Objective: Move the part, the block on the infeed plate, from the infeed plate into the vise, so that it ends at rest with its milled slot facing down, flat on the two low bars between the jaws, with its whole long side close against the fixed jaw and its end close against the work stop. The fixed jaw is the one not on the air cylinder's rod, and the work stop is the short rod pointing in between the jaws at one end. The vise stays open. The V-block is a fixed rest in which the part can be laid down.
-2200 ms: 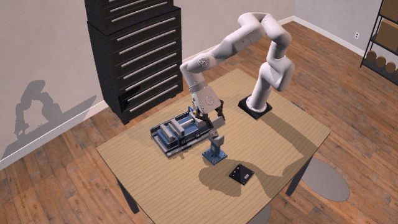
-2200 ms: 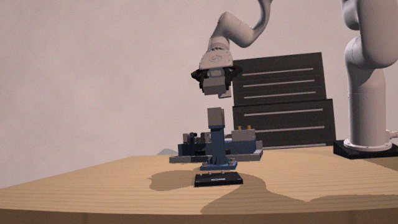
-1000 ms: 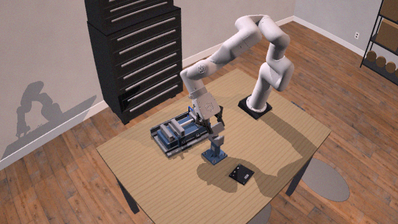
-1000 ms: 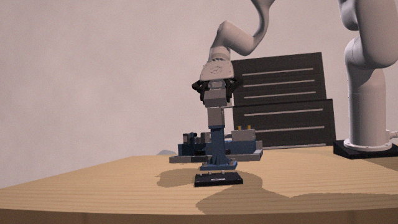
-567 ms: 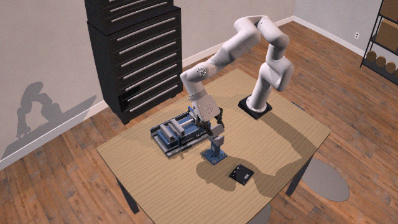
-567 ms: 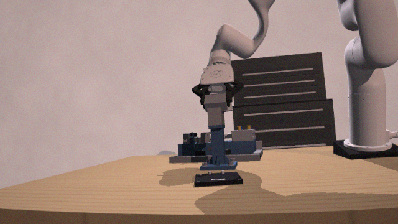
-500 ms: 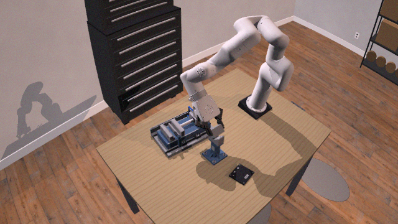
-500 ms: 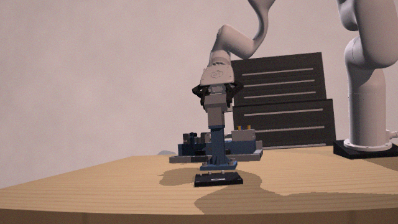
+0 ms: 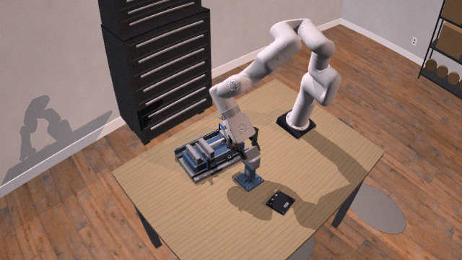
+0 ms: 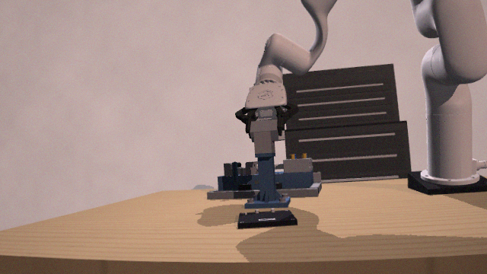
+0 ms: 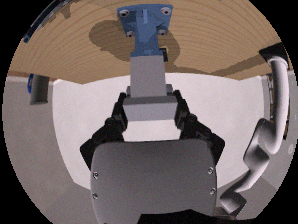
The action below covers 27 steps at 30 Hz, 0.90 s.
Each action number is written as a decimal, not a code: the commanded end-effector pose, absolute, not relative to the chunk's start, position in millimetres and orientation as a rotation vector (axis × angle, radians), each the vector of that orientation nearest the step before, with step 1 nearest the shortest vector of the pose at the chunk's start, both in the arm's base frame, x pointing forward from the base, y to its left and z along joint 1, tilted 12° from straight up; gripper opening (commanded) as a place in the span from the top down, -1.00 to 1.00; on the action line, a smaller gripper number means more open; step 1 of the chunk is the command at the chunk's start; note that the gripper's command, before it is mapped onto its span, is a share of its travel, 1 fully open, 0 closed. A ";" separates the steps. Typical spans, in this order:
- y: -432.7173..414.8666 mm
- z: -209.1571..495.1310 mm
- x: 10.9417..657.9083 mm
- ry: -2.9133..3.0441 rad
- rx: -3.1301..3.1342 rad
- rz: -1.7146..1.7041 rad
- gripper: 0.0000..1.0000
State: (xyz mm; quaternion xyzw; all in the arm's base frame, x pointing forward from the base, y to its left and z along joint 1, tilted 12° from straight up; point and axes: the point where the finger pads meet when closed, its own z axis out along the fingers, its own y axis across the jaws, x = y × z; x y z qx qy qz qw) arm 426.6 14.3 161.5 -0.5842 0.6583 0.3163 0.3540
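Observation:
The part (image 9: 253, 156) is a grey block that lies across the top of the blue V-block (image 9: 249, 177), and its underside meets the V-block's top. My gripper (image 9: 250, 147) comes down from above and is shut on the part. In the exterior view the gripper (image 10: 265, 129) grips the part (image 10: 264, 141) above the V-block (image 10: 265, 176). The wrist view shows the fingers on both sides of the part (image 11: 148, 86), with the V-block's base (image 11: 145, 26) beyond. The black infeed plate (image 9: 280, 202) lies bare. The vise (image 9: 203, 155) stands open to the left.
The arm's base (image 9: 296, 124) is at the table's far right side. A black drawer cabinet (image 9: 159, 61) stands behind the table. The infeed plate (image 10: 267, 219) lies just in front of the V-block. The vise's air cylinder end (image 10: 298, 165) is behind the V-block.

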 end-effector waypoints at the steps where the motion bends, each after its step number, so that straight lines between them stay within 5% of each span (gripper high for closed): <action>1: 14.0 160.7 427.7 1.701 -1.511 0.813 1.00; 27: 14.7 156.9 427.8 1.701 -1.511 0.813 1.00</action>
